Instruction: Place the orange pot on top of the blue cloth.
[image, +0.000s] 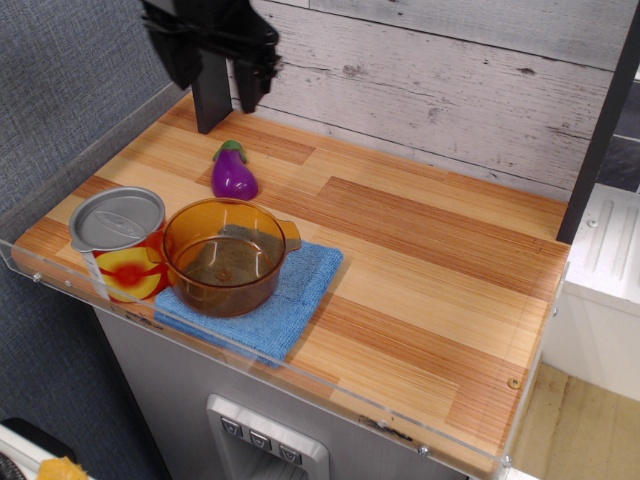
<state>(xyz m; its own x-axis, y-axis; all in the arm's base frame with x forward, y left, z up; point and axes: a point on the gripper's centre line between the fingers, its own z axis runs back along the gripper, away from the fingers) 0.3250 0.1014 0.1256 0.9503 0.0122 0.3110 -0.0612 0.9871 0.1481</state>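
The orange pot (225, 256) is a see-through amber pot with two small side handles. It sits upright on the blue cloth (297, 296) near the front left of the counter. The cloth's right and front parts show around it. My gripper (230, 116) is high at the back left, well above and behind the pot. It is open and holds nothing.
A red-and-yellow can with a grey lid (118, 243) stands against the pot's left side. A purple toy eggplant (233, 173) lies just behind the pot. A clear plastic rim (300, 365) runs along the counter's front and right edges. A wooden plank wall stands behind.
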